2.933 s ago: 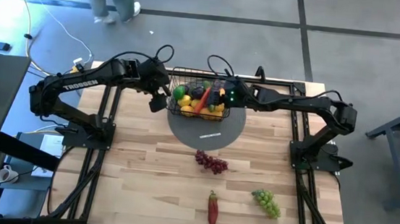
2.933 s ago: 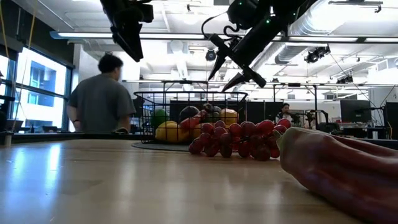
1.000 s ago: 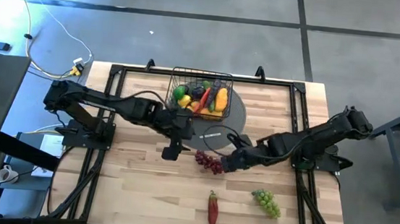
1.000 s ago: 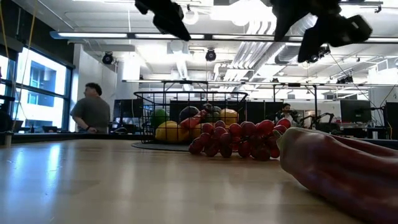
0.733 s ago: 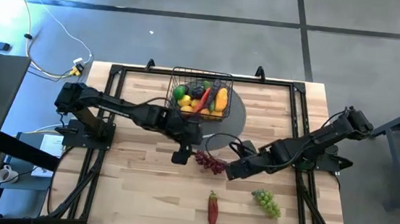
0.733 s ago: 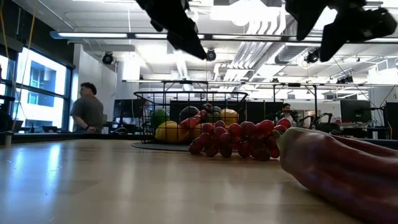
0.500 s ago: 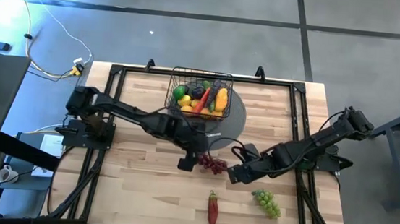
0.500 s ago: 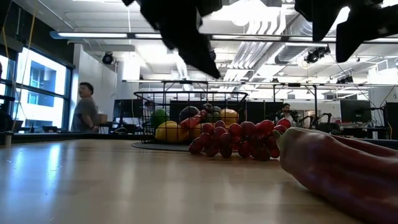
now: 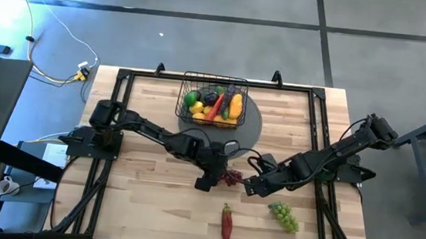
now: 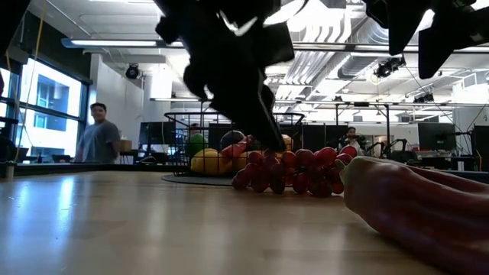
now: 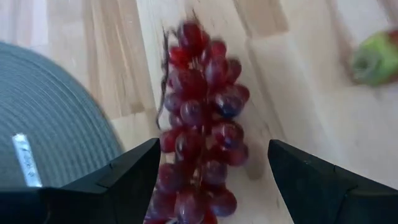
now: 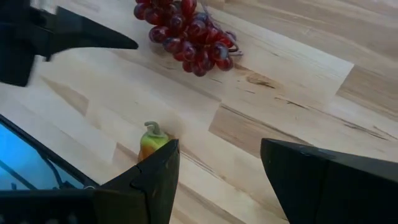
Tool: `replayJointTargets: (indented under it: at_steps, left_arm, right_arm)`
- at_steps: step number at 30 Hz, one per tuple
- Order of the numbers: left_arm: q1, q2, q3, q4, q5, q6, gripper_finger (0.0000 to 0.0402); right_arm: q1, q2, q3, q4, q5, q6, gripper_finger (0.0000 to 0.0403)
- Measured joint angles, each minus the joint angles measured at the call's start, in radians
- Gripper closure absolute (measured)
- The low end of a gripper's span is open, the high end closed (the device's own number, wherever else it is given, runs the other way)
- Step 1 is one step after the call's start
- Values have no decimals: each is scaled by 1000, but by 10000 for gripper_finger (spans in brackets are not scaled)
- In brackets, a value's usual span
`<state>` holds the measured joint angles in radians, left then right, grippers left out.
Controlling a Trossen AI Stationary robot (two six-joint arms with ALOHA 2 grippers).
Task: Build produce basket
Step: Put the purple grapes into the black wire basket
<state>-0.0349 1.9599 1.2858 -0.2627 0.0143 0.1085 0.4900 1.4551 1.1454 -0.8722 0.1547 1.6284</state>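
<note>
One black wire-mesh basket (image 9: 213,104) sits on a flat, round grey mat (image 9: 247,130) at the far middle of the pale wooden plank table (image 9: 136,198). Its open grid sides show a heap of smooth toy produce inside: a green round piece, yellow lemons, a dark purple piece, an orange carrot and a yellow-orange mango shape, too crowded to count exactly.

Three pieces lie loose on the bare wood, all on the near side of the basket. One bunch of red-purple grapes (image 9: 229,176), a knobbly cluster of glossy round beads, lies just off the mat's near edge. One red pepper (image 9: 226,223), long and tapered with a green stem, lies farther from the basket, near the table's front edge. One bunch of green grapes (image 9: 284,215) lies to the right of the pepper, apart from it.

Two dark arms reach in from the table's sides. The left gripper (image 9: 210,175) is over the red-purple grapes on their left side; in its wrist view the fingers (image 11: 124,180) stand spread on either side of the bunch, holding nothing. The right gripper (image 9: 252,186) hangs just right of the same bunch, between it and the green grapes, its fingers (image 12: 143,180) likewise parted and empty.

A person (image 10: 98,134) stands in the room beyond the table.
</note>
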Motion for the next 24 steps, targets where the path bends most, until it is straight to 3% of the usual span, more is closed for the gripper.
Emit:
replayJointTargets:
  at_steps: [15, 19, 24]
  left_arm:
    - [2, 118, 3, 16, 1, -26, 126]
    - [-1, 119, 3, 13, 8, -50, 171]
    - [-4, 99, 0, -11, 16, -53, 257]
  right_arm:
    - [17, 0, 0, -15, 0, 40, 197]
    - [17, 0, 0, -16, 0, 40, 197]
    - [17, 0, 0, -18, 0, 40, 197]
